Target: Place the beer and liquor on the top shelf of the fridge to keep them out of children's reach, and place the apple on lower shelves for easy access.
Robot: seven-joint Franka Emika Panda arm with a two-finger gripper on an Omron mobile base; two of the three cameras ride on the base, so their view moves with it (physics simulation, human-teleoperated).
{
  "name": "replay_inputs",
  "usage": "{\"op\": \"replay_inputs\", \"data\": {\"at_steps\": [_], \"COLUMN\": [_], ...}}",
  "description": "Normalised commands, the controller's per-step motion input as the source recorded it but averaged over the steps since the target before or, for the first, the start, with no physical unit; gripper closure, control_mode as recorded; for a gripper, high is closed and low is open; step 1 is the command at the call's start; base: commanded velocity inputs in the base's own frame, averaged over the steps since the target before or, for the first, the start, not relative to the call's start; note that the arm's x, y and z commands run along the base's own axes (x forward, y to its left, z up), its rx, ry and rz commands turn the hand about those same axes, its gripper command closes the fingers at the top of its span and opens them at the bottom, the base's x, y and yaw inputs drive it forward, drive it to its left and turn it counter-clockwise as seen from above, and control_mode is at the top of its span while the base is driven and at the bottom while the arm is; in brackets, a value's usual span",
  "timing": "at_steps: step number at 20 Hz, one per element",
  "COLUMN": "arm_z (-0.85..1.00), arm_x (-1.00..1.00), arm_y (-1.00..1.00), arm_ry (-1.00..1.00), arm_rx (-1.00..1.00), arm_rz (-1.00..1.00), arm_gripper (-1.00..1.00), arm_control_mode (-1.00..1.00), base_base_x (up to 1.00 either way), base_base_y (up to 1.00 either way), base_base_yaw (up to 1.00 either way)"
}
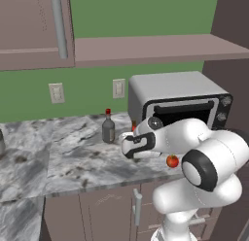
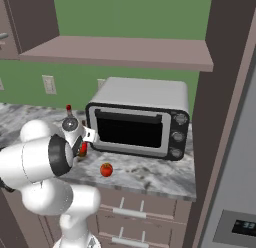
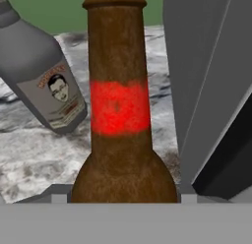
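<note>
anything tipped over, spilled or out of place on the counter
Nothing stands out. The liquor stands upright on the marble counter, the beer is upright close before the hand camera, and the apple sits in front of the microwave. No spill shows.

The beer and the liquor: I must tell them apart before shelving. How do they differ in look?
The beer is dark brown with a slim neck and a red band; the liquor is grey, wider, with a pale label showing a face. In the hand view the beer stands close and centred, the liquor behind it to one side. The liquor has a red cap. Both are bottles on the marble counter.
</note>
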Motion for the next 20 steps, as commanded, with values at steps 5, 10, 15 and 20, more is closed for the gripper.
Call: {"op": "replay_inputs", "data": {"at_steps": [5, 10, 15, 20], "arm_z": [0.38, 0.99, 1.0, 1.0], "arm_x": [-0.2, -0.58, -0.57, -0.64], "arm_y": [0.0, -0.01, -0.16, -0.43], "arm_ry": [-0.01, -0.04, 0.0, 0.03], "arm_rx": [0.0, 0.0, -0.03, -0.08], "arm_rz": [0.06, 0.07, 0.01, 0.0], "arm_gripper": [1.0, 1.0, 1.0, 1.0], "arm_control_mode": [-1.0, -1.0, -1.0, -1.0], "base_base_x": [0.0, 0.0, 0.0, 0.0], "base_base_y": [0.0, 0.0, 0.0, 0.0], "base_base_yaw": [0.0, 0.0, 0.0, 0.0]}}
